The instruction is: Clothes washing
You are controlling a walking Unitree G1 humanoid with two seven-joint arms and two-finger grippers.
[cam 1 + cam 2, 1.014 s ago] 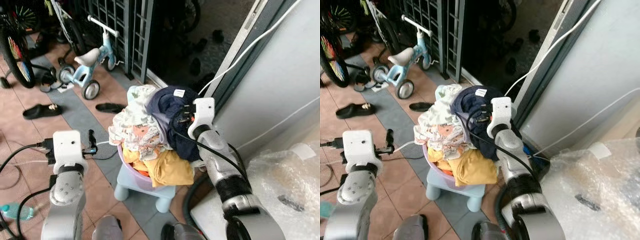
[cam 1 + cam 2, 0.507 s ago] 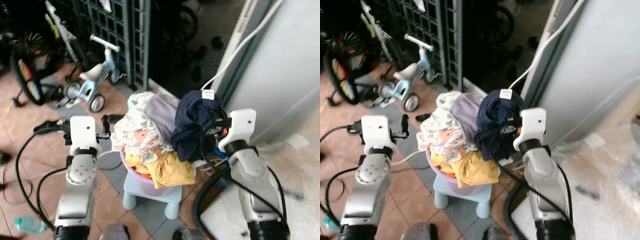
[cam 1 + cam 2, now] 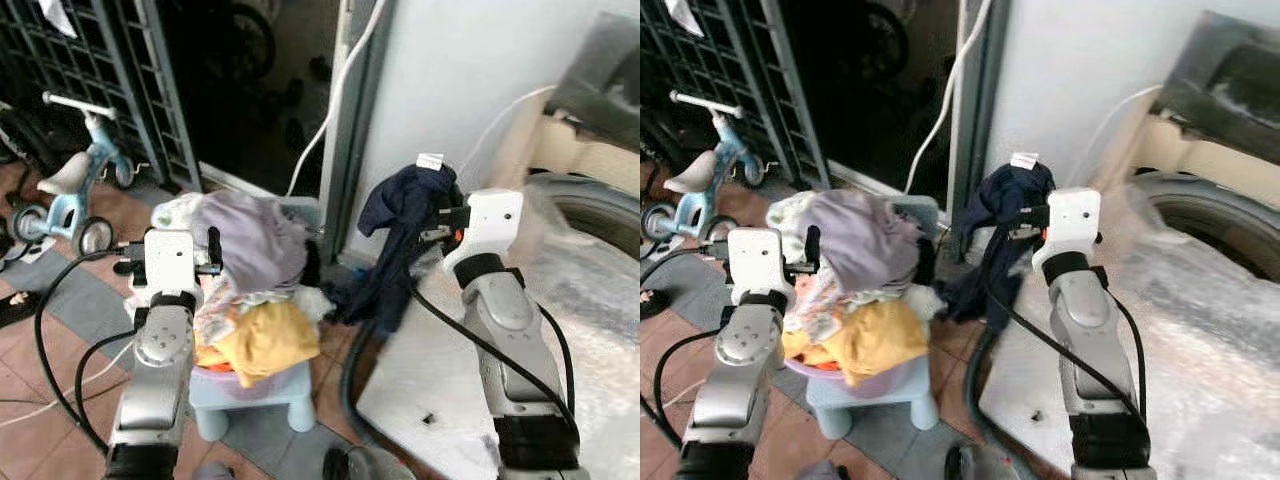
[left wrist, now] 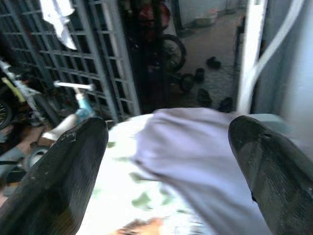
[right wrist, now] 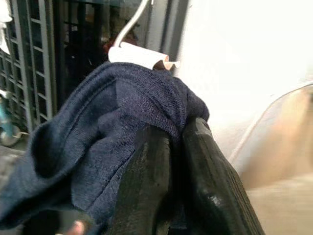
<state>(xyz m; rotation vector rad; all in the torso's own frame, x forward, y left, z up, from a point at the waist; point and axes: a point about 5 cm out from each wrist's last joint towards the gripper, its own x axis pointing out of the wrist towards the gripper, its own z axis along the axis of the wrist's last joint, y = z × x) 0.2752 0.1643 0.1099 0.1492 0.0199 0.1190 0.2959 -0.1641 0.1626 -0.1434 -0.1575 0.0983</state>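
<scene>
- The navy garment [image 3: 400, 240] hangs in the air from the right gripper [image 5: 171, 147], with a white label [image 3: 430, 160] on its top. It is to the right of the laundry basin and just in front of the grey wall [image 3: 450, 80].
- In the right wrist view, the two black fingers [image 5: 146, 186] are pressed together on a fold of the navy cloth, so this gripper is clamped on the garment.
- The lower part of the garment drops down toward the floor, beside the white corner of the washing machine [image 3: 420, 370].
- The laundry basin [image 3: 235, 380] is purple and stands on a pale blue stool [image 3: 250, 400]. It is heaped with clothes: a lilac piece [image 3: 250, 235] on top, a yellow piece [image 3: 260, 340] in front, and a white printed piece [image 3: 215, 310] between them.
- The left gripper [image 4: 166, 147] is held up at the left side of the basin, near the heap. Its fingers [image 4: 63, 176] are wide apart and hold nothing.
- The open drum [image 3: 590, 210] of the washing machine is to the right of the basin, partly under clear plastic wrap [image 3: 590, 330].
- A child's balance bike [image 3: 70, 180] stands far to the left of the basin, before a dark metal gate [image 3: 100, 60].
- A white cable [image 3: 335, 100] goes up the wall behind the basin.
</scene>
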